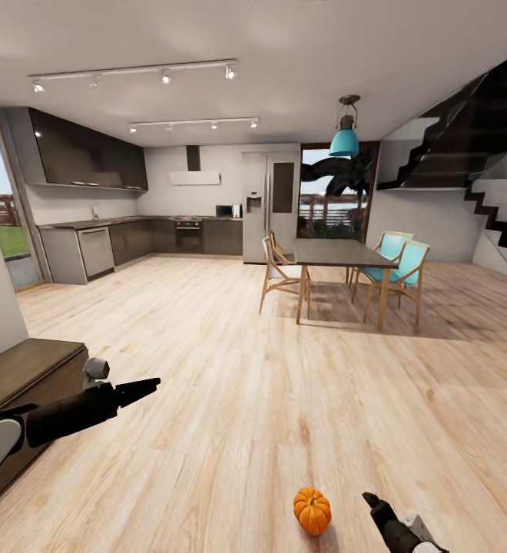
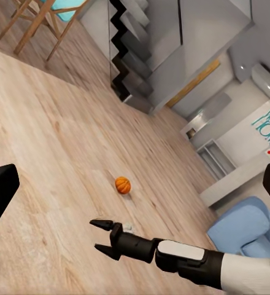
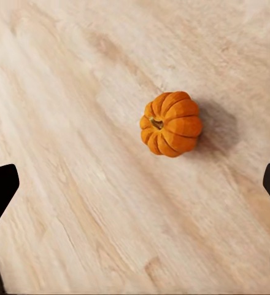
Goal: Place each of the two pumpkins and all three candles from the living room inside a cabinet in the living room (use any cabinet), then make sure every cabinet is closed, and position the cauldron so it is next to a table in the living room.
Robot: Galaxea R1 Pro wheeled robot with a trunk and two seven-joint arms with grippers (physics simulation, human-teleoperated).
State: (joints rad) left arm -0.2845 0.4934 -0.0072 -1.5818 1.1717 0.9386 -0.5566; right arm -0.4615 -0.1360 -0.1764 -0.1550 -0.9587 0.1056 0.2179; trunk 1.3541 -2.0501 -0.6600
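Pumpkin (image 1: 312,511) on floor (image 1: 230,384), bottom centre of head frame, just beside right gripper (image 1: 375,503). Right jaws spread, empty, above pumpkin. Left gripper (image 1: 142,386) open, empty. Second pumpkin (image 2: 123,185) farther off. Risk: off-centre descent nudges pumpkin, rolls away; ribbed skin slips.

Head camera looks across the room; only the right wrist camera faces the floor (image 3: 80,203).

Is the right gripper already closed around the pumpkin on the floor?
No, the pumpkin lies free on the wooden floor, with the right gripper open above it and not touching.
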